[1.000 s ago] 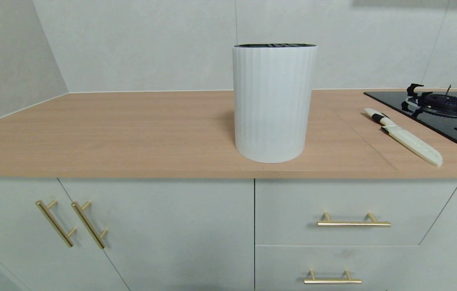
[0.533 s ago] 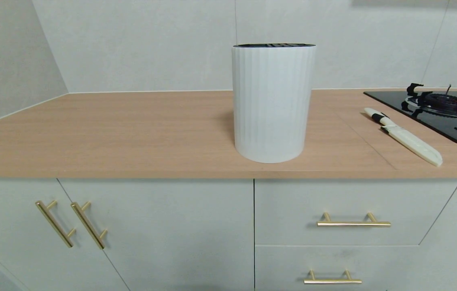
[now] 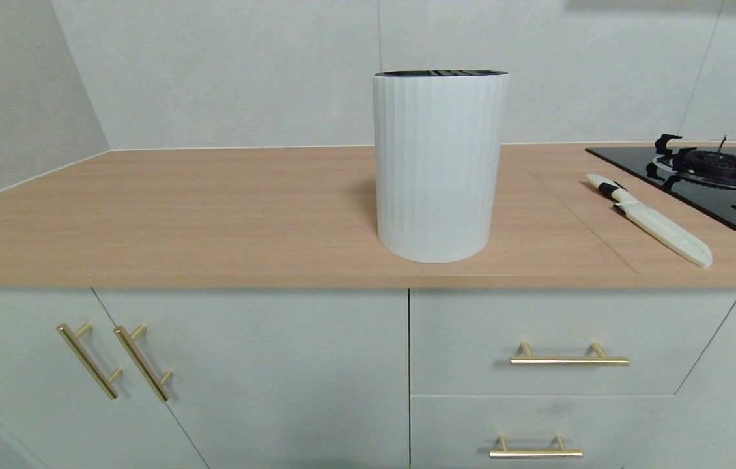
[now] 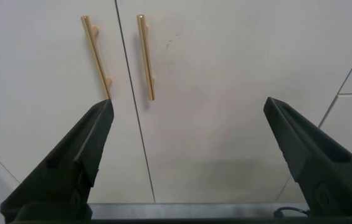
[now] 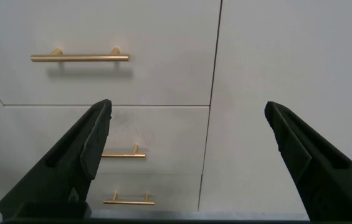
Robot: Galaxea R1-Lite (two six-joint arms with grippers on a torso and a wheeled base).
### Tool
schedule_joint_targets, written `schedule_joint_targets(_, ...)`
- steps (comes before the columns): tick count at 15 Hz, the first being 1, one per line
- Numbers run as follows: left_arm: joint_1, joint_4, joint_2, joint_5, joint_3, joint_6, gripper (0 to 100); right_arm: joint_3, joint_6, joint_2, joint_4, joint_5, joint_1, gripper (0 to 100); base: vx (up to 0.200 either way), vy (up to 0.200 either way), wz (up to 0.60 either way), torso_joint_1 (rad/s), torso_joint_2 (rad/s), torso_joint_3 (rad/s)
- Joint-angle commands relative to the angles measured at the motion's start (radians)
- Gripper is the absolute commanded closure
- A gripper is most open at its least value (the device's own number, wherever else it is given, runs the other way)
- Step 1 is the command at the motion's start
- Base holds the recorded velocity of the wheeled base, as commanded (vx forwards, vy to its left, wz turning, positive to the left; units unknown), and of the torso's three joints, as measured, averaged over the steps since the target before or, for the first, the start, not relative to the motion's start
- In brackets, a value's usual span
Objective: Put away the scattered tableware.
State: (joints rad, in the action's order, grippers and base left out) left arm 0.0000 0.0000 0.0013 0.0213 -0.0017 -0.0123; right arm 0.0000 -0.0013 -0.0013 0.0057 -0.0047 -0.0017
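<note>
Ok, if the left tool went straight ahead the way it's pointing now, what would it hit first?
Probably the flat white cabinet door, beside the two gold handles rather than on them. The left tool is open and nothing lies in between, though the distance is unclear.

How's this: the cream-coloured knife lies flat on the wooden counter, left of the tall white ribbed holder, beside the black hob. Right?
Not quite: the cream-coloured knife lies flat on the wooden counter right of the tall white ribbed holder, not left, beside the black hob. The head view shows it.
</note>
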Motion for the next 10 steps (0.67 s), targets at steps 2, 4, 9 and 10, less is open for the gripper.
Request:
schedule_joint_targets(2,0.0,0.0,0.0,0.0,0.0,0.0,0,0.0,0.0,0.001,0.0,0.0,0.0,0,0.0,0.0,0.0,0.0,0.0,0.0)
schedule_joint_targets(4,0.0,0.0,0.0,0.0,0.0,0.0,0,0.0,0.0,0.001,0.0,0.0,0.0,0,0.0,0.0,0.0,0.076,-0.21,-0.154)
schedule_joint_targets(9,0.0,0.0,0.0,0.0,0.0,0.0,0,0.0,0.001,0.001,0.0,0.0,0.0,0,0.0,0.0,0.0,0.158,-0.42,-0.267)
schedule_joint_targets(10,0.0,0.0,0.0,0.0,0.0,0.0,0,0.0,0.001,0.001,0.0,0.0,0.0,0,0.0,0.0,0.0,0.183,-0.46,-0.286)
